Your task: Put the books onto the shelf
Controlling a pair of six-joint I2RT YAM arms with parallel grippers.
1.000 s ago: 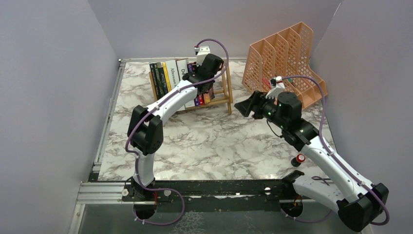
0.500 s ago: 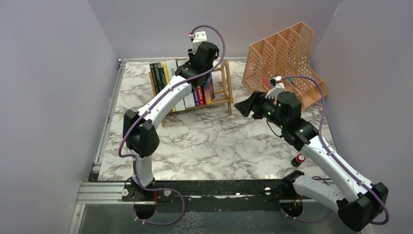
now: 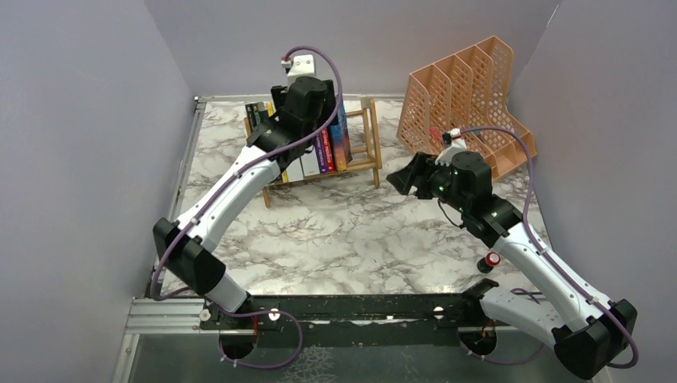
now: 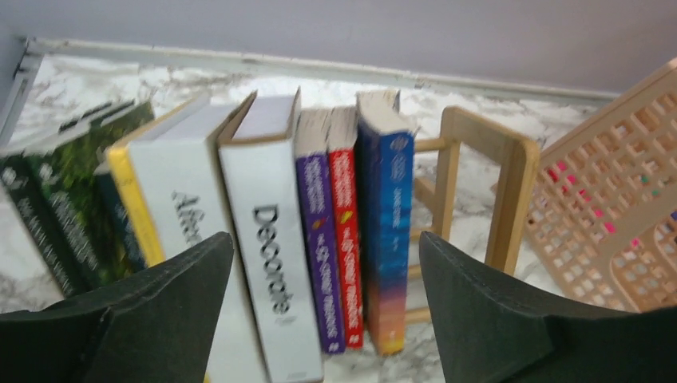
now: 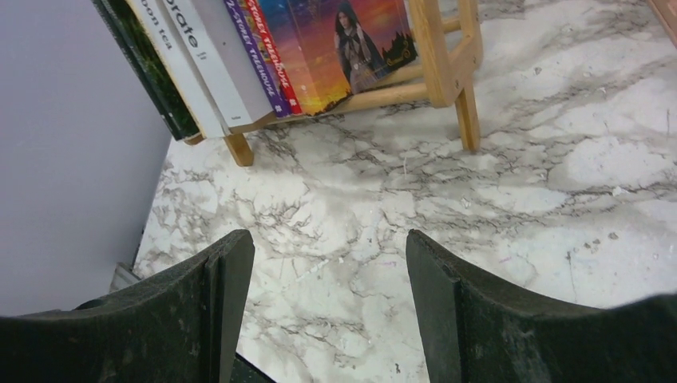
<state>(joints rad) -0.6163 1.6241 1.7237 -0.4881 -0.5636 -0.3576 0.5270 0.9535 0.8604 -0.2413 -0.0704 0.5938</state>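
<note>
We see the left gripper (image 4: 319, 267) with its two dark fingers (image 4: 172, 295) spread wide, and it has hold of nothing. It hangs just in front of the books (image 4: 263, 215), a little above them, and through the gap between the fingers we look at their spines.

The books stand side by side in the shelf (image 4: 507, 183). In the left wrist view the row begins at the left with dark green books (image 4: 56, 207). After them come a yellow book (image 4: 132, 191) and two white books (image 4: 271, 255), one of them with the word "Decorate". Then follow a purple book (image 4: 319, 239), a red book (image 4: 346, 231) and a blue book (image 4: 385, 231). Between the blue book and the wooden end frame of the shelf there is a free space.

The right gripper (image 5: 327, 255) is also wide open and holds nothing. It hovers over the marble table (image 5: 519, 183), well apart from the shelf, and it looks toward the shelf's lower corner.

In the top view the left arm (image 3: 239, 179) is stretched far to the shelf at the back of the table. The right arm (image 3: 527, 255) is bent, and its gripper is between the shelf and the peach mesh organiser (image 3: 467, 96), which stands to the right of the shelf.
</note>
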